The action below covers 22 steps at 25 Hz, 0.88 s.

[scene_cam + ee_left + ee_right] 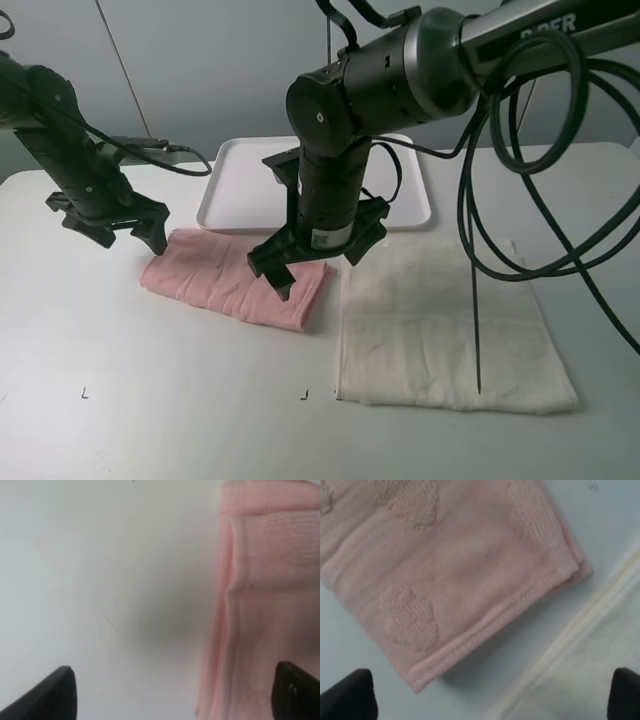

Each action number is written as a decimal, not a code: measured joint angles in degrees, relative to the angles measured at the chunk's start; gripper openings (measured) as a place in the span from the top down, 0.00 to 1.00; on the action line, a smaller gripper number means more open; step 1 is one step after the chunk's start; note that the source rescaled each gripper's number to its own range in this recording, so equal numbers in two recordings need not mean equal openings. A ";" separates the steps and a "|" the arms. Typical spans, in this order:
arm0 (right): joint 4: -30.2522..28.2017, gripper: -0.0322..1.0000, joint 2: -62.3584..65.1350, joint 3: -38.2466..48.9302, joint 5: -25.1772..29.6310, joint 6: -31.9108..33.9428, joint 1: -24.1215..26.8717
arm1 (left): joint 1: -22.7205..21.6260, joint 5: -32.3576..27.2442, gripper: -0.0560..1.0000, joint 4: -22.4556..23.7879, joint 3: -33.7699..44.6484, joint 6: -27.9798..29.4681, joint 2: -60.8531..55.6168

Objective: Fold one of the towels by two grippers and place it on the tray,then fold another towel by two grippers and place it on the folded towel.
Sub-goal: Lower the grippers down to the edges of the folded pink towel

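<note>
Pale pink terry, soft and embossed with faint raised patches, makes up the pink towel (235,278), which lies folded into a slanted oblong with a doubled hem on the white table (150,400), in front of the tray (232,180) and not on it. The tray is smooth white plastic, rectangular with rounded corners and a low rim. The cream towel (450,330) is thin, spread flat in a rough square just beside the pink one, with a narrow strip of table between them.

The left gripper (128,235) hangs over the pink towel's left end, its black fingers (55,695) spread wide and holding nothing. The right gripper (315,265) hangs over the towel's right end, jaws equally wide apart and empty, its fingertips (350,695) clear of the cloth.
</note>
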<state>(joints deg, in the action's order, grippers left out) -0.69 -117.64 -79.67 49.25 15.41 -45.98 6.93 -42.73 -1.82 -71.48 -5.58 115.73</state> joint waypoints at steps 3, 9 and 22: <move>0.00 0.00 0.00 0.00 0.08 -0.09 0.00 | 0.00 0.31 0.01 0.64 -0.03 0.51 1.74; 0.13 0.00 0.00 0.00 0.08 -0.64 0.00 | 0.00 1.57 0.01 3.93 -0.13 3.71 3.78; 0.13 0.00 0.00 0.00 -1.36 -0.84 0.10 | 0.00 -0.70 0.01 4.07 -0.84 4.44 5.28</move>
<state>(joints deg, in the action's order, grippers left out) -0.56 -117.64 -79.67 47.89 14.57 -45.89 6.93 -43.43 2.25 -72.32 -1.14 121.01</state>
